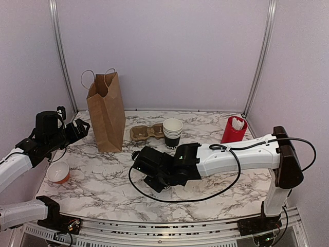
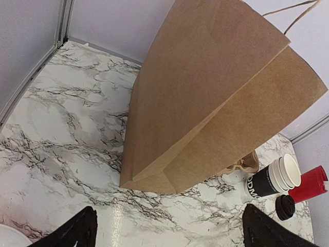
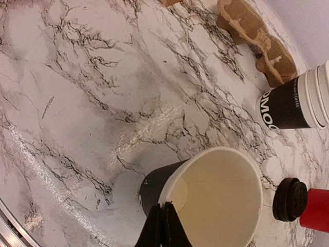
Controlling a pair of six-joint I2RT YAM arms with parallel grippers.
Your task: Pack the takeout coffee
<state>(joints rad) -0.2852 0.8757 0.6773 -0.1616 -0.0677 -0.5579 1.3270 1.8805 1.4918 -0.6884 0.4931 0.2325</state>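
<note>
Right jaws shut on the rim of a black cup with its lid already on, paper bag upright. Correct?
No: the black cup has no lid. The right wrist view shows its pale inside open, and a loose lid sits by the red cup. The right jaws are shut on its rim, and the paper bag is upright.

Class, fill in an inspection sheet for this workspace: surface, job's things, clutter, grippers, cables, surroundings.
Surface: marbled tabletop, glossy.
Job's things: black cup, lidless, looks empty; paper bag standing upright.
Clutter: loose lid beside red container; cup stack; cardboard carrier; small bowl.
Grippers: left gripper open, facing the bag; right gripper fingers shut on the black cup's rim.
Cables: black cable looped across the tabletop.
Surroundings: pale walls, metal rails.
</note>
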